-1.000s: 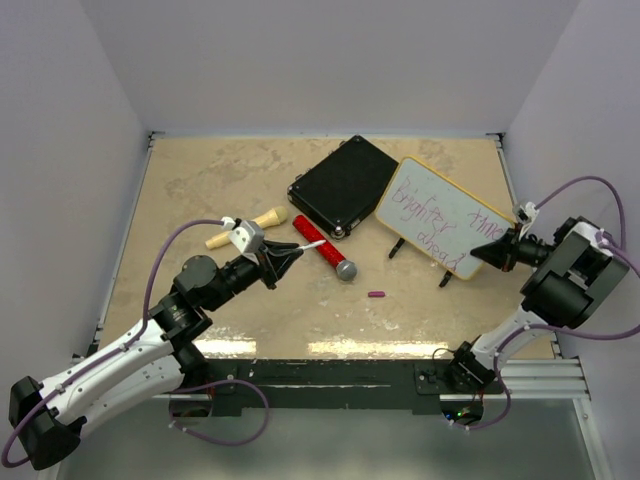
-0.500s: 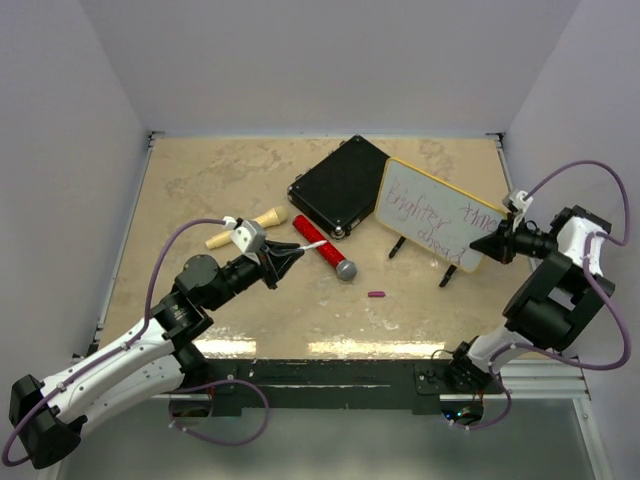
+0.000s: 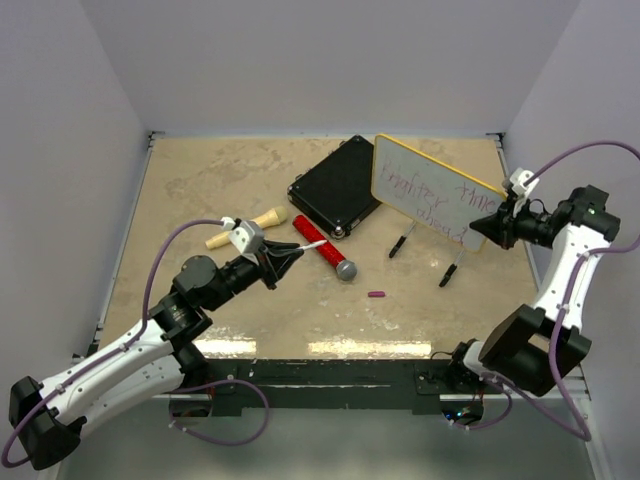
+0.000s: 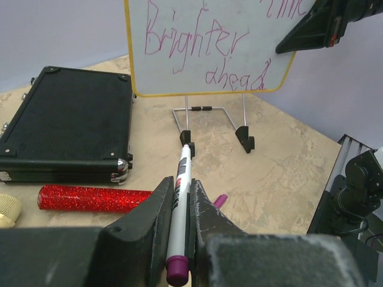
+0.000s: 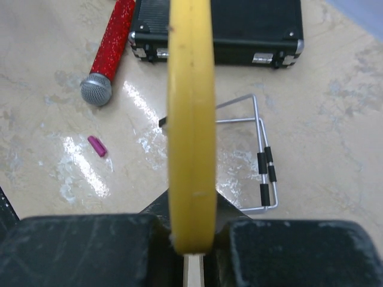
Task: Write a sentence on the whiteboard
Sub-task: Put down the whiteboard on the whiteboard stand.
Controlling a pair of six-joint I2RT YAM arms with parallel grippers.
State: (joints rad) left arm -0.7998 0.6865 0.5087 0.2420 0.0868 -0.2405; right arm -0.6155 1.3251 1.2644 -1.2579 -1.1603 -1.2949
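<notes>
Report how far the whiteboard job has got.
Done: the sentence, "Brighter time ahead", fills the whiteboard. In hand: left gripper shut on the marker; right gripper clamps the whiteboard's edge. Left: probably setting it down and refitting the purple cap.

The small rectangular whiteboard point(image 3: 425, 195) is white, yellow-rimmed, with magenta handwriting point(image 4: 191, 43); the textured rectangular case point(image 3: 335, 185) black; the glittery microphone point(image 3: 318, 243) red, grey-headed; the slim marker point(image 4: 179, 197) white, purple-ended.
</notes>
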